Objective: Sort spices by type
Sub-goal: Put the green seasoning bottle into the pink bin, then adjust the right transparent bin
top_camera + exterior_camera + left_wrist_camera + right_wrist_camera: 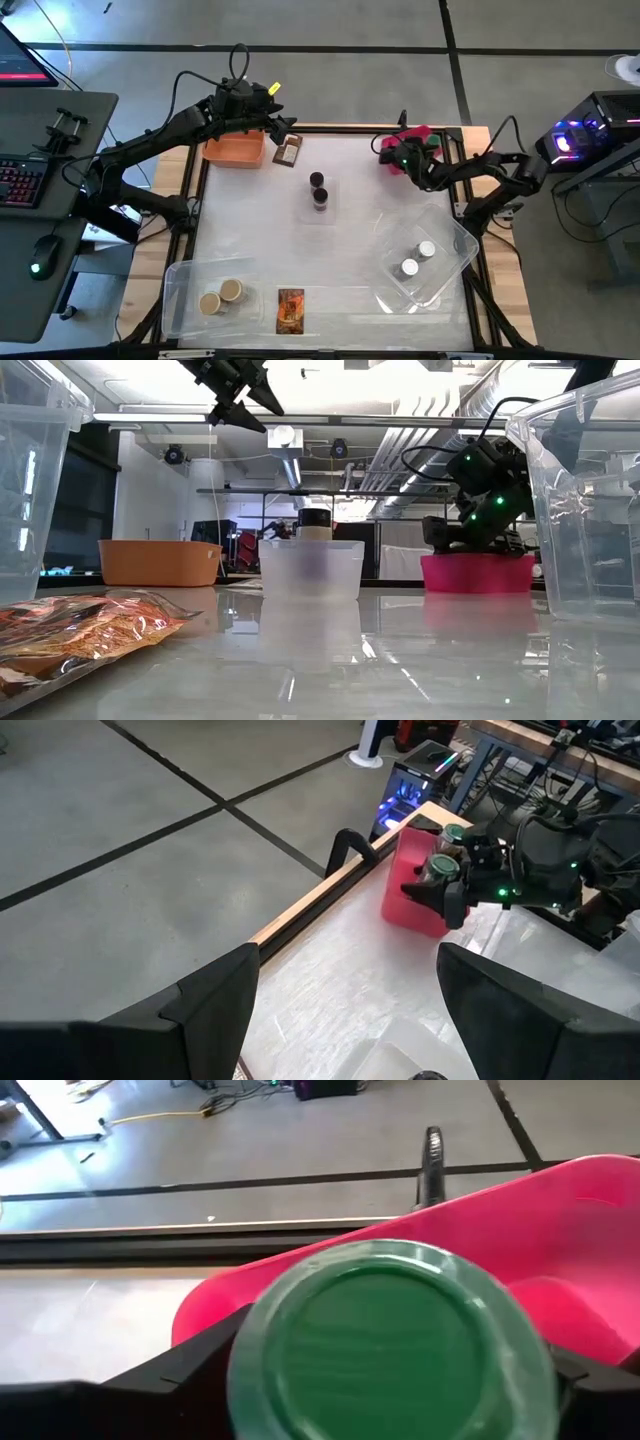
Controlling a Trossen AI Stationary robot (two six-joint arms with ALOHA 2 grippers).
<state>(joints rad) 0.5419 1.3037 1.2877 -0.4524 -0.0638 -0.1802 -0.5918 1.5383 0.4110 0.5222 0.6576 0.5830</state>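
Note:
My right gripper (395, 1380) hangs at the pink bin's (418, 135) near rim, opening around a green-capped jar (390, 1345). A second green-capped jar (452, 833) stands in that bin. My left gripper (340, 1010) is open with nothing between its fingers, high above the table's far left by the orange bin (235, 150). Two dark-capped jars (318, 190) stand at mid table. White-capped jars (418, 260) sit in the near right clear tub, tan-capped ones (221, 297) in the near left tub. An orange packet (290, 310) lies flat at the near edge. My right gripper has the green-capped jar between its two fingers (200, 1370), one on each side of it just below the cap's rim (250, 1370). The fingers slant down toward the table's far edge. The jar stays upright, cap up, down in the bin.
A small brown packet (290, 152) lies beside the orange bin. A small clear cup (310, 570) stands mid table around the dark-capped jars. Bare tabletop lies between the bins and the tubs. A desk with keyboard (25, 180) stands left of the table.

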